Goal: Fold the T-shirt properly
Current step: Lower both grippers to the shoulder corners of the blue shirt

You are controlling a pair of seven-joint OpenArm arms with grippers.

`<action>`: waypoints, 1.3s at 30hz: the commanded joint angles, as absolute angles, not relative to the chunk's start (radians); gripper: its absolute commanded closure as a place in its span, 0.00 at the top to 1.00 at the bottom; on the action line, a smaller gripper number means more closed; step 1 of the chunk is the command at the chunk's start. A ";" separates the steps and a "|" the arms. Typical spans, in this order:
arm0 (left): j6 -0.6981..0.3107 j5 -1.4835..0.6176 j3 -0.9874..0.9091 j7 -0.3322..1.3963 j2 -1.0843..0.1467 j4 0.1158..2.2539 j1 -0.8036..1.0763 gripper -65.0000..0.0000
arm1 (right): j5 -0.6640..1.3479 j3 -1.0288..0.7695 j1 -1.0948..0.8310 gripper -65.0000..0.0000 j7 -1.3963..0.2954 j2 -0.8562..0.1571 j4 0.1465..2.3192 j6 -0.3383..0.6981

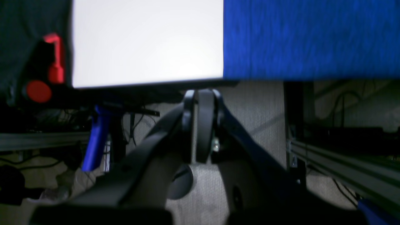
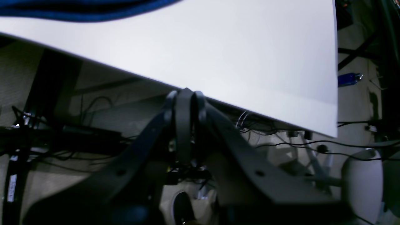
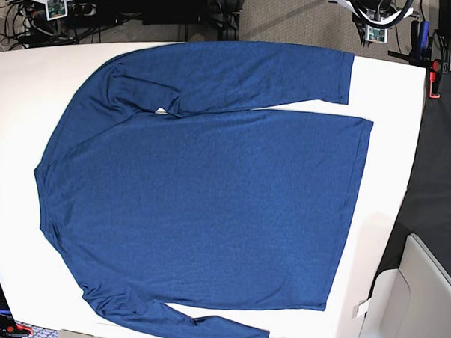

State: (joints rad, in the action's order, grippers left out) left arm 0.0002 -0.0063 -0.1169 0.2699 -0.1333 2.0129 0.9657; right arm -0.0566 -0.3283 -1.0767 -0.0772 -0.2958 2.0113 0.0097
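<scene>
T-shirt: lies flat and spread on the white tabletop, long axis across the base view, collar toward that view's left, hem toward its right, sleeves along the far and near edges. Your left gripper and right gripper: both pressed together, holding nothing, moving off the far edge. Left is likely nearer the far sleeve's cuff, with cloth reaching the edge just beside it.

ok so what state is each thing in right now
dark navy-blue long-sleeved knit T-shirt: spread flat on the white table, unfolded, sleeves lying along its sides
left pincer: shut, empty, off the table edge
right pincer: shut, empty, off the table edge
</scene>
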 commanded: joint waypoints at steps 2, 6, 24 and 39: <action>0.005 -0.002 -0.116 0.266 -0.136 2.028 0.937 0.00 | -0.062 -0.338 -1.043 0.00 -0.058 -0.303 2.028 -0.004; 0.005 -0.002 -0.114 0.291 -0.136 2.031 0.869 0.06 | -0.058 -0.344 -0.983 0.00 -0.058 -0.303 2.034 -0.002; -0.130 -0.222 -0.110 0.725 -0.137 2.026 0.638 0.31 | -0.054 -0.344 -0.820 0.30 -0.154 -0.298 2.040 -0.002; -0.136 -0.223 -0.191 0.731 -0.137 1.992 0.607 0.54 | -0.054 -0.335 -0.783 0.30 -0.156 -0.297 2.038 -0.002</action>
State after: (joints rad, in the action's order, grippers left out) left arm -0.1322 -0.2214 -0.1917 0.7525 -0.1307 1.9781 0.6025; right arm -0.0528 -0.3309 -0.7788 -0.1810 -0.2893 2.0212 0.0082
